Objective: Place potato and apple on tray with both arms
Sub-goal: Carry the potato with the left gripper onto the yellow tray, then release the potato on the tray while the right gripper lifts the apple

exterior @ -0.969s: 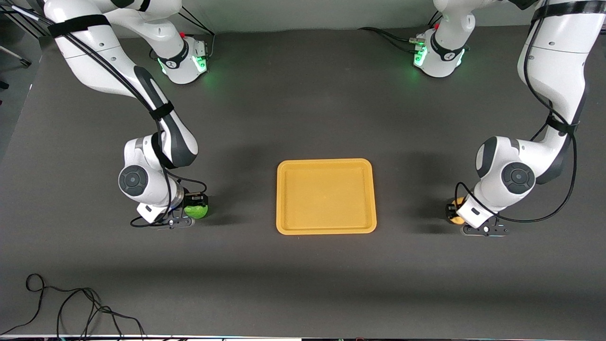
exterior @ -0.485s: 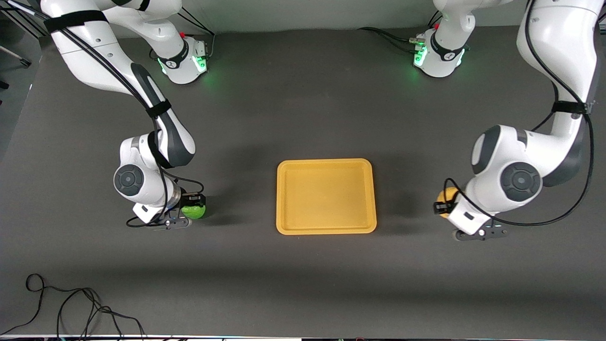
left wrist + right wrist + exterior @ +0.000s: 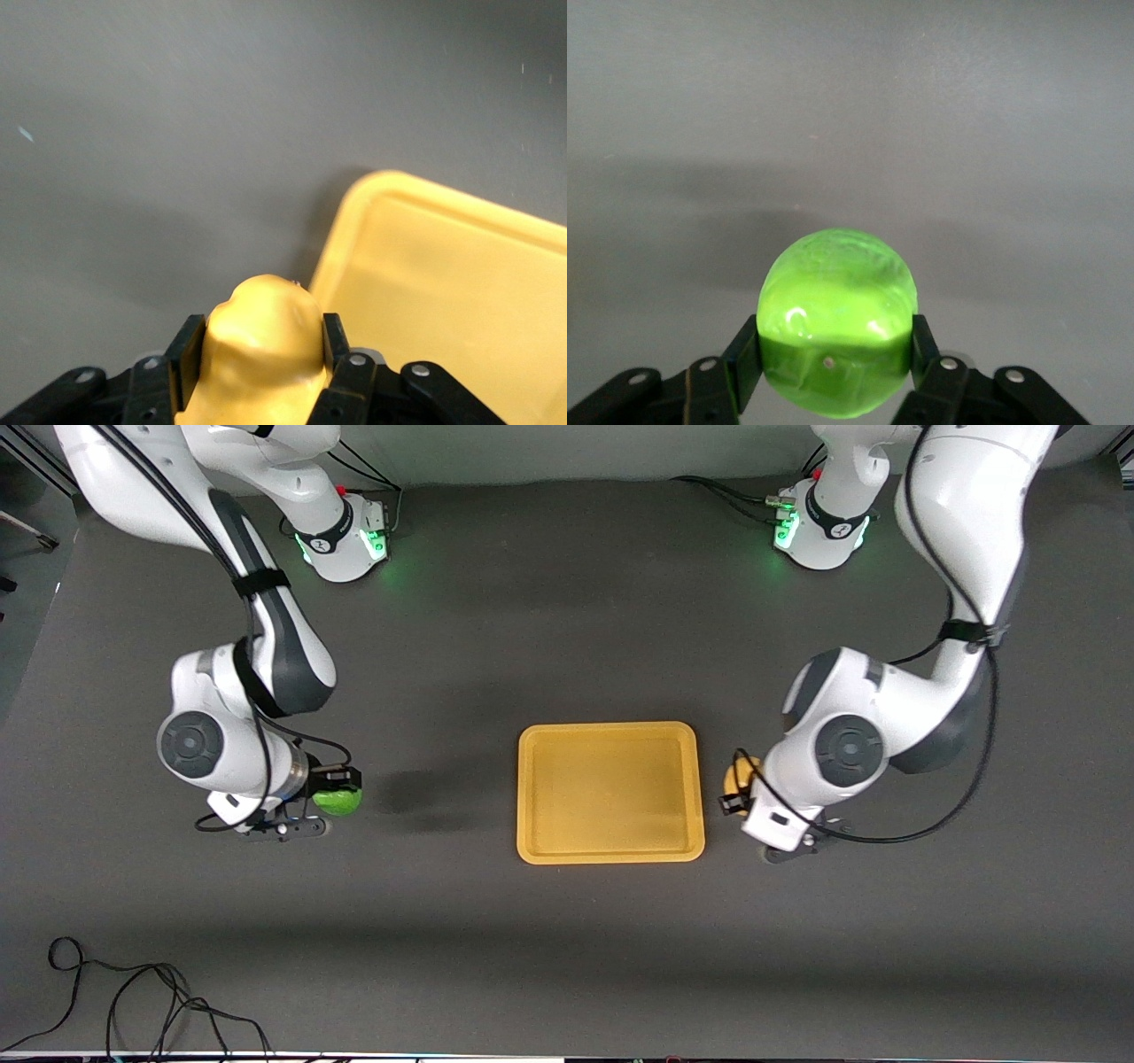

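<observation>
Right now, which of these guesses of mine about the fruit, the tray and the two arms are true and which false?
1. The left end effector grips the potato. True.
2. The apple lies on the tray. False: the right end effector holds it over bare table toward the right arm's end.
3. The tray holds nothing. True.
4. The potato is over the tray's middle. False: it is just beside the tray's rim.
5. The right end effector is open. False: it is shut on the apple.
</observation>
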`<action>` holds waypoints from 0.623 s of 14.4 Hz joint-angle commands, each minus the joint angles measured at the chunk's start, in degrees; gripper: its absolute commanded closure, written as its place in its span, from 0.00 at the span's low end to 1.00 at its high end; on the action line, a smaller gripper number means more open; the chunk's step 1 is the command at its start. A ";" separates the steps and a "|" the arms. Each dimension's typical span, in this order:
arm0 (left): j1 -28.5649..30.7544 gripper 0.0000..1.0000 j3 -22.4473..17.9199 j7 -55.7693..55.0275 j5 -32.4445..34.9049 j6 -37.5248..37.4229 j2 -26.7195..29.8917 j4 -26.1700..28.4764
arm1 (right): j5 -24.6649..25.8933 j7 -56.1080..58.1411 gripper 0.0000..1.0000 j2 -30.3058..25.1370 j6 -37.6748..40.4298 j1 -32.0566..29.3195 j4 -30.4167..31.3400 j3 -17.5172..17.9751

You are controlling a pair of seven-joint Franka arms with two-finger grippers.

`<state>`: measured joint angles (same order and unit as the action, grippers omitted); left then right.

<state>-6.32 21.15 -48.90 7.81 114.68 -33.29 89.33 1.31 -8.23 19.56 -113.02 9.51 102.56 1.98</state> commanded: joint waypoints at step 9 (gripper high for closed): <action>-8.62 0.53 -1.90 -12.36 3.44 8.01 -12.68 -5.22 | -4.53 -0.11 0.76 -1.80 7.29 4.99 -8.16 0.39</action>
<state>-13.99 20.20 -59.91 9.76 123.42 -45.66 85.81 0.18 -8.11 17.14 -106.27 14.21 95.86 2.78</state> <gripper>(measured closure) 0.414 0.308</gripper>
